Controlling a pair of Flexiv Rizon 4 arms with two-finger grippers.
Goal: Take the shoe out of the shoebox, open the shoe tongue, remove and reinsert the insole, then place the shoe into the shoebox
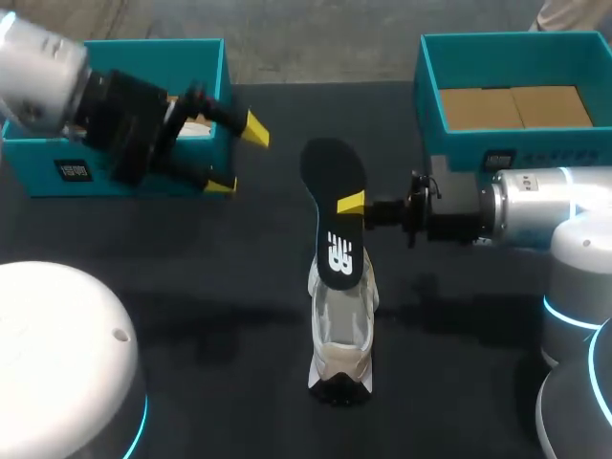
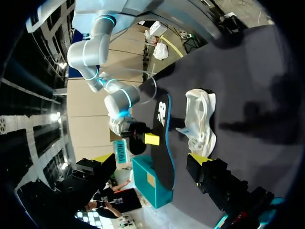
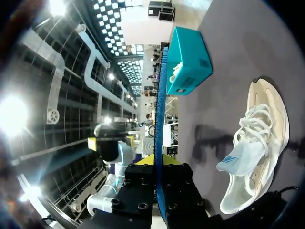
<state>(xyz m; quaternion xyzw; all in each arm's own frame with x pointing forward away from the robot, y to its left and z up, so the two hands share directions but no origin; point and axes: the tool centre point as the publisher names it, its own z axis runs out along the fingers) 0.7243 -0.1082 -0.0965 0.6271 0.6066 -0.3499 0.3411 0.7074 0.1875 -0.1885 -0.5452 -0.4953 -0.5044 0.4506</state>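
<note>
Half the task, approx., is judged done: the insole [image 1: 332, 172] is out of the shoe [image 1: 342, 335] and is clamped btwn the fingers of the right gripper [image 1: 350, 204], raised over the shoe, which rests on the table [image 1: 191, 287] near its middle w/ the tongue folded open. The left gripper [image 1: 239, 157] is seen spread wide & empty, just in front of the left shoebox [image 1: 143, 53]. Reinsertion is judged the step in hand. Next, one end of the insole should be lowered & angled into the shoe's opening, w/ the shoe prob. steadied by the left gripper.
</note>
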